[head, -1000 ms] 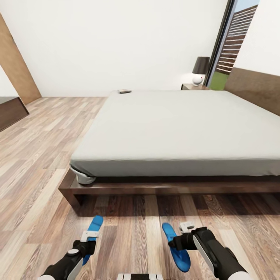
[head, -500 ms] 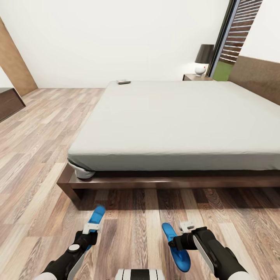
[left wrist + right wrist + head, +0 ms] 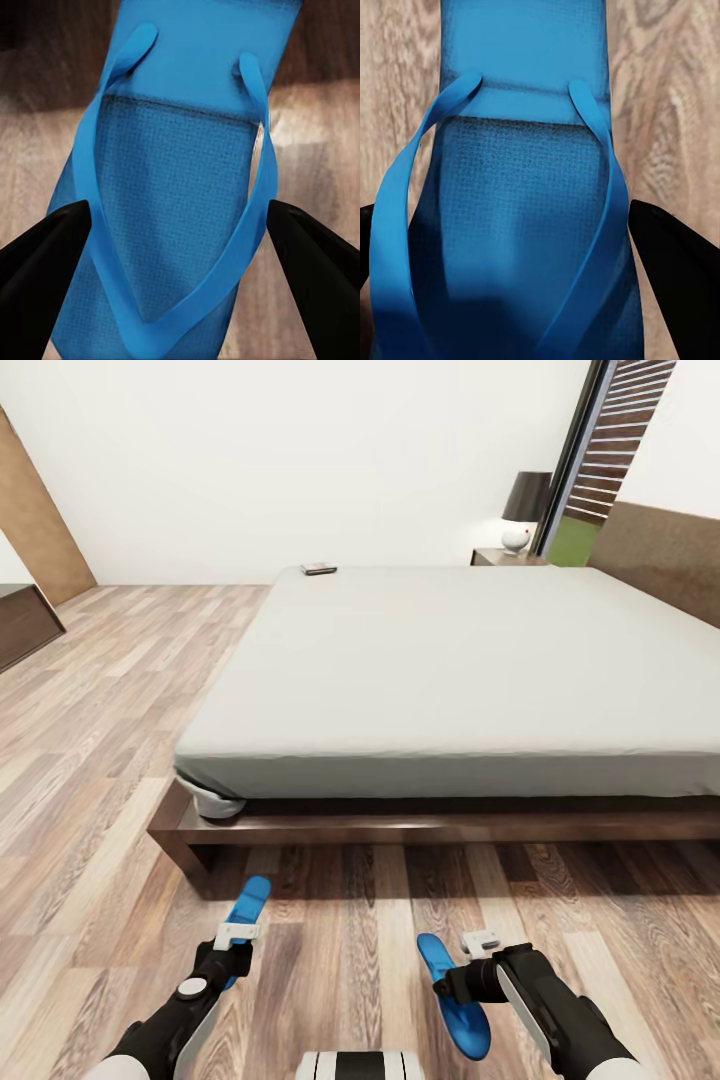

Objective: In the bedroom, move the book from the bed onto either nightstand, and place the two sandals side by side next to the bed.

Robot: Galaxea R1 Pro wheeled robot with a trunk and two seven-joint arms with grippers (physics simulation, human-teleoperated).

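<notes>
From the head view, the bed (image 3: 450,670) fills the middle of the room, its grey mattress on a dark wood base, standing on the wood-plank floor (image 3: 100,760). The book (image 3: 318,569) lies at the far corner of the mattress, too small to read its cover. Beyond the bed's far side a nightstand (image 3: 505,558) stands by the window, partly cut off by the mattress edge, with a lamp (image 3: 522,510) on it. Down in front, the left pincer (image 3: 236,937) holds one sandal (image 3: 246,908), whose blue tip pokes out toward the bed base. The right pincer (image 3: 466,952) holds the other sandal (image 3: 455,995), which is up off the floor. The two sandals are well apart, both near the bed's foot. From here I cannot tell how the fingers stand.

The left wrist view gives what the head view hides: the sandal (image 3: 172,187) seen close, straps forming a V, with a dark fingertip at either edge, spread wide but gripping the sole. Its toe end is cut off.

The right wrist view shows the same for the other sandal (image 3: 525,210): straps, textured sole, and one black fingertip (image 3: 675,262) clear at one side, the opposite one barely in frame, so this pincer too is spread apart.
</notes>
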